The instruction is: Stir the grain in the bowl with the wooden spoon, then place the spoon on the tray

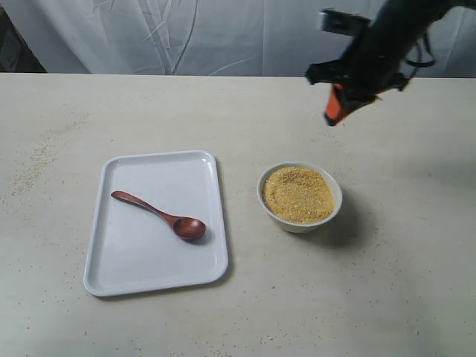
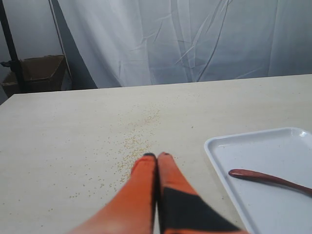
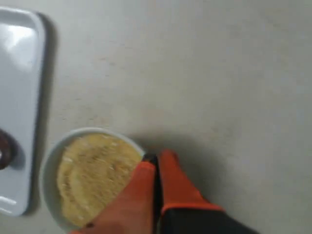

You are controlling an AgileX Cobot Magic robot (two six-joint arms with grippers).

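Right tool: my two orange fingers are pressed together tip to tip and hold nothing. The tool hangs clear of the tabletop, raised near the bowl on the side away from the tray. In the right wrist view the tips of this tool line up with the bowl's rim.

Left tool: closed in the same way, finger against finger, and empty. It is raised over the bare tabletop, on the far side of the tray from the bowl. The exterior view does not show it.

Bowl: small, round and white, standing upright on the tabletop. It is filled with fine yellow grain, whose surface is uneven and sits just under the rim.

Tray: white, rectangular, with rounded corners, lying flat just beside the bowl but not touching it. The wooden spoon rests wholly inside it. The spoon's oval head lies at the end nearer the bowl and its slim handle angles away from the bowl.

Loose grains: scattered over the tabletop beyond the tray from the bowl, and seen close to the left tool's tips.

Background: a white cloth hangs behind the tabletop's far edge, and a brown box shows in the left wrist view.
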